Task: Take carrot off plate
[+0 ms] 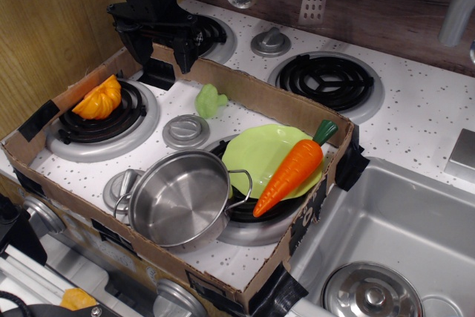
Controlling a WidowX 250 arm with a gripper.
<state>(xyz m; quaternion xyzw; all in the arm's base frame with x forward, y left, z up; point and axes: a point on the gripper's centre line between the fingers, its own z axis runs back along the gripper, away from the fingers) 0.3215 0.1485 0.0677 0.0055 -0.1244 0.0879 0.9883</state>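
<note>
Cardboard walls (245,90) fence in a toy stove top (148,165) on the desk. At the far left, a ridged orange wedge of toy fruit (98,99) rests on the front-left burner (100,120). Above and just behind it hangs the black robot arm, its gripper (159,31) at the back cardboard wall, over the edge of another burner; from this angle I cannot tell whether the jaws are parted or closed, and they hold nothing visible. Toward the middle, a small pale-green lumpy toy vegetable (210,100) sits on the white surface near the back wall, with a grey knob (185,131) just in front of it. Nearer the front stands an empty steel pot (182,197), upright. To its right, touching or nearly touching the pot's handle, lies the lime-green plate (256,150) on the front-right burner. The carrot (292,171) lies across the plate's right side, green stem pointing up and back toward the cardboard corner, its tapered tip reaching past the plate's front rim. Further right is a steel sink (415,220) with a round pot lid in it.
</note>
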